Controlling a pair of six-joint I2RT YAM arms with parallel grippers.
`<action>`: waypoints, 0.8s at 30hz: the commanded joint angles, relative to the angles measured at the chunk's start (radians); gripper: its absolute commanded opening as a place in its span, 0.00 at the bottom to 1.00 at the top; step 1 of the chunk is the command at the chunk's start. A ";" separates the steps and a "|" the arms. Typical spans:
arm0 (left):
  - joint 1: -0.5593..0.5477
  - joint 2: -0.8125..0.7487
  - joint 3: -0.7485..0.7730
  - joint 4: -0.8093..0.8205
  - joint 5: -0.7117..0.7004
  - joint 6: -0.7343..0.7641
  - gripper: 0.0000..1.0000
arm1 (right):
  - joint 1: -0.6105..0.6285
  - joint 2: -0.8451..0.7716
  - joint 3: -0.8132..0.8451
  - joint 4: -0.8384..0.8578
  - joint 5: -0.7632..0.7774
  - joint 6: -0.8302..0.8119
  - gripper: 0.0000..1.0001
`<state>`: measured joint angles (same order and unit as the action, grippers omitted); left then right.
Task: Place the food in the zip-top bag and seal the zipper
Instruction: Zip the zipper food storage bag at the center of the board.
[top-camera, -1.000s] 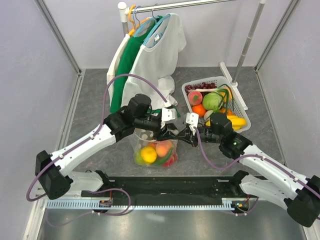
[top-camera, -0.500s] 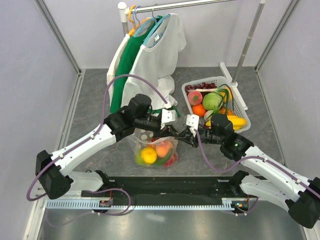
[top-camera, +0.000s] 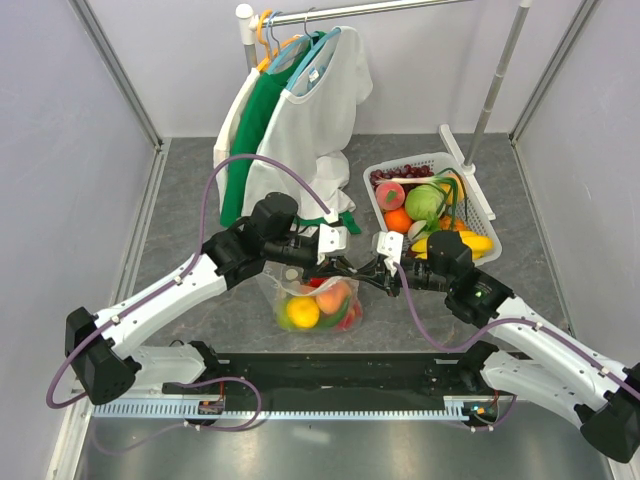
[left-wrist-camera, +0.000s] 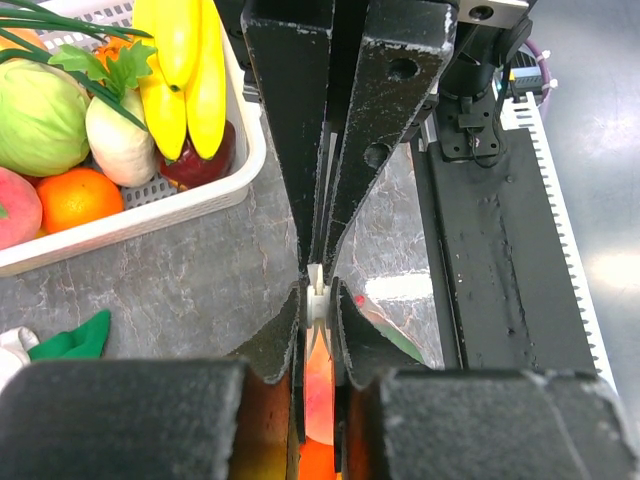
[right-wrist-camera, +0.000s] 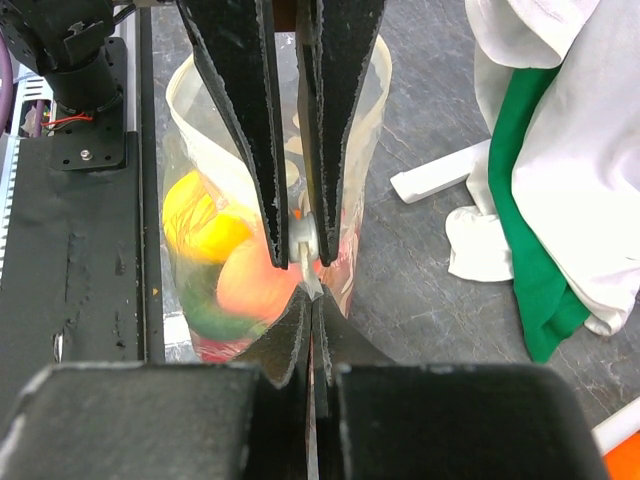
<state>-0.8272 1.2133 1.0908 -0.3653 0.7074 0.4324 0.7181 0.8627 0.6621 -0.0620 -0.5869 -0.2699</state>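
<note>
The zip-top bag (top-camera: 288, 292) hangs between my two grippers above the table, with food inside: a yellow lemon (top-camera: 303, 312), an orange peach (top-camera: 334, 296) and green and red pieces. My left gripper (top-camera: 345, 266) is shut on a small white piece of the zipper (left-wrist-camera: 317, 288) at the bag's top edge; its jaws (left-wrist-camera: 318, 300) pinch it. Facing it tip to tip, my right gripper (top-camera: 368, 272) is shut on the bag's top edge (right-wrist-camera: 312, 300). In the right wrist view the bag (right-wrist-camera: 190, 110) bulges below with the lemon (right-wrist-camera: 200, 225) and peach (right-wrist-camera: 255, 285).
A white slotted basket (top-camera: 480, 205) with more toy fruit and vegetables stands at the back right. White and green garments (top-camera: 310, 120) hang on a rack at the back, its right pole (top-camera: 495, 90) behind the basket. A black base plate (top-camera: 340, 372) runs along the near edge.
My left gripper has closed on the zipper piece. Both grippers and the hanging bag have barely moved.
</note>
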 joint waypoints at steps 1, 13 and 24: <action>0.003 -0.028 -0.006 -0.047 -0.043 0.029 0.02 | -0.005 -0.031 0.008 0.011 0.012 -0.034 0.00; 0.049 -0.075 -0.028 -0.124 -0.075 0.078 0.02 | -0.005 -0.114 -0.016 -0.055 0.036 -0.051 0.00; 0.140 -0.170 -0.071 -0.234 -0.106 0.121 0.02 | -0.006 -0.163 -0.010 -0.124 0.125 -0.071 0.00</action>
<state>-0.7219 1.1156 1.0462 -0.5140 0.6571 0.5011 0.7170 0.7357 0.6437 -0.1757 -0.5179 -0.3271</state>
